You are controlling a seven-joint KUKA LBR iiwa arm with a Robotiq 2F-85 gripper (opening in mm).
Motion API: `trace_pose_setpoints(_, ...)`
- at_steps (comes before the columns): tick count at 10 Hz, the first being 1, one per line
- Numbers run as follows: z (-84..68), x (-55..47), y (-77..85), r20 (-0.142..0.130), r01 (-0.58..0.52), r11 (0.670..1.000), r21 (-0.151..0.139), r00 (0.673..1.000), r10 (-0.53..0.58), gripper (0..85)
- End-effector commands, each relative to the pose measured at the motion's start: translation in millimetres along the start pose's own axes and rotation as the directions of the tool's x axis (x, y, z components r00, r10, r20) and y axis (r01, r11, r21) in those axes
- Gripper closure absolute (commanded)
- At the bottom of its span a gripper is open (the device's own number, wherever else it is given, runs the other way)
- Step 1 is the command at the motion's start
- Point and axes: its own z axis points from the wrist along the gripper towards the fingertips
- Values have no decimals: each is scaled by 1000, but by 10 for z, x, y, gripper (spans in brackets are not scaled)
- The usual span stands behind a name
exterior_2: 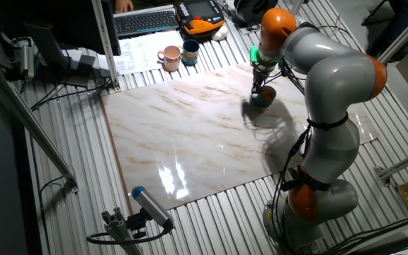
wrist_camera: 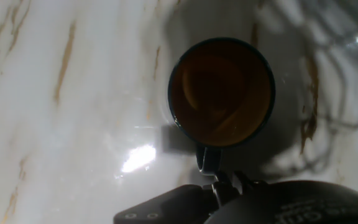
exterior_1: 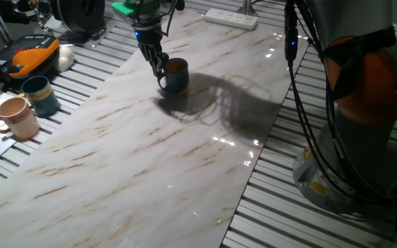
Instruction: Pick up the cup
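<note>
The robot arm (exterior_2: 331,106) is bending over the far right part of the marble-patterned surface (exterior_1: 150,158), which is lying on a ribbed metal table (exterior_1: 309,220). The arm is casting a tangled shadow on the marble just right of the cup. A power strip (exterior_1: 231,18) is lying at the far edge of the surface. Off the marble on the left, an orange and black case (exterior_1: 26,55) is resting on the table, with a teal mug (exterior_1: 41,95) and a pinkish mug (exterior_1: 18,118) standing just beside each other nearer the camera.

The cup (exterior_1: 175,76) is standing upright on the marble in the far part of the surface, well apart from the two mugs. In the hand view its orange-tan inside is facing the camera and its handle (wrist_camera: 207,158) is pointing toward the gripper.

The gripper (exterior_1: 158,65) is reaching down at the cup's left side, right at the handle. Its fingers are sitting at the handle, but whether they are clamped on it or only flanking it, I cannot tell.
</note>
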Motion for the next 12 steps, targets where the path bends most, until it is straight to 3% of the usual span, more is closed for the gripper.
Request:
trace_pose_setpoints(1,3,-2,-1,3,1,1000,0,1000,-1,680)
trace_pose_setpoints(11,46,-51,38,1,4,1000,1,1000,-4,680)
trace_pose_setpoints(12,51,-48,32,1,7,1000,4,1000,-7,850)
